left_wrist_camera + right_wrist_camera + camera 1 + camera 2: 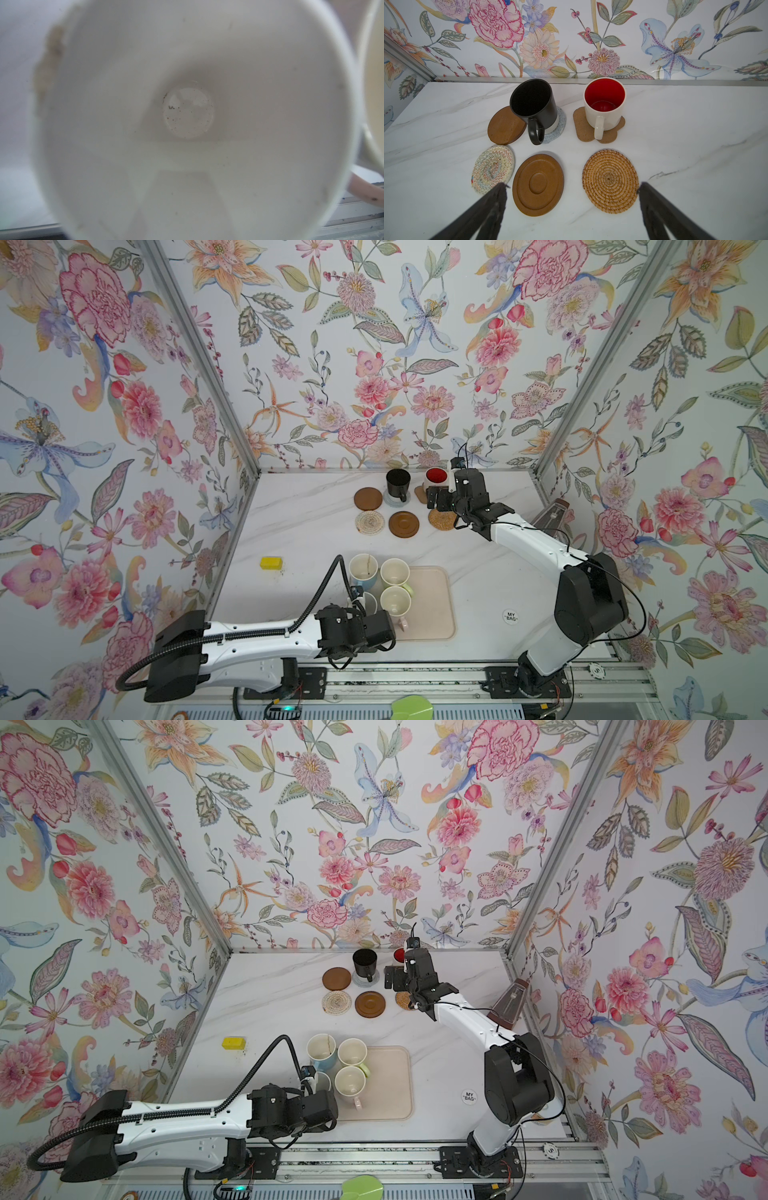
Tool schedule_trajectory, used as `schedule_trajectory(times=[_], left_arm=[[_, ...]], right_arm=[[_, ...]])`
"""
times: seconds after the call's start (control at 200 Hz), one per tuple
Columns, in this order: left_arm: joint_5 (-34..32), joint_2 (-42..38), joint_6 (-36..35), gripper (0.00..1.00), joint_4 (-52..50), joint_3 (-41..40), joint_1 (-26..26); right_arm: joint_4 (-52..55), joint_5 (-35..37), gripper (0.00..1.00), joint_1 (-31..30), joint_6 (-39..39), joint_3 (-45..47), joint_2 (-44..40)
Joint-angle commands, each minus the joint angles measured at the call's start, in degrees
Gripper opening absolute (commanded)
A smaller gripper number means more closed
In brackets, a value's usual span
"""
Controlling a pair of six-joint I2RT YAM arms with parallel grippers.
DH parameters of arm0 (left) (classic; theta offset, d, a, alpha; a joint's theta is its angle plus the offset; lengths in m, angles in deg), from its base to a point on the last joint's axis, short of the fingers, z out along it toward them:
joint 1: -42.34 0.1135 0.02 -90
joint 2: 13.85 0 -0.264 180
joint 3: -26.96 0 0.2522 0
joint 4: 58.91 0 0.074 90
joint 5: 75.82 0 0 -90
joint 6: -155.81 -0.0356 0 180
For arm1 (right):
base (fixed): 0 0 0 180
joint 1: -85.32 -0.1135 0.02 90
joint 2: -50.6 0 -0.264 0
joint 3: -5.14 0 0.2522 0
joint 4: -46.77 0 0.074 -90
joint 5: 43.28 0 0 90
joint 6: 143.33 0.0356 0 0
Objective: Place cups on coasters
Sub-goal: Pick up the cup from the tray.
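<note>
Handled ceramic cups [395, 572] are counted: four pale ones at the beige rounded tray [432, 614], two far back on flat coasters [537, 182]. The white inside of the half-hidden cup [187, 62], pinched by the left gripper [368, 614], is shown best in the left wrist view. Six coasters, four bare, are seen past the spread, empty right gripper [572, 187].

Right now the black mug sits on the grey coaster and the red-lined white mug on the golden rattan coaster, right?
Not quite: the right wrist view shows the white mug on the tan flower-shaped coaster; the golden rattan coaster is bare. The black mug does sit on the grey coaster.
</note>
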Motion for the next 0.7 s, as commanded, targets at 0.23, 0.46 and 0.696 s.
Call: schedule_trajectory(times=[0.23,0.46,0.696], left_arm=[[-2.04,-3.05,-0.33,0.00,-7.69,0.13,0.30],[-4.85,-7.56,0.06,0.00,-12.41,1.38,0.29],[-7.40,-12.69,1.75,0.00,-18.48,2.09,0.36]], right_arm=[[-0.83,-0.64,0.99,0.16,0.88,0.28,-1.00],[-1.01,-0.60,0.99,0.22,0.88,0.57,-0.90],[-1.03,-0.62,0.99,0.18,0.88,0.39,-0.72]])
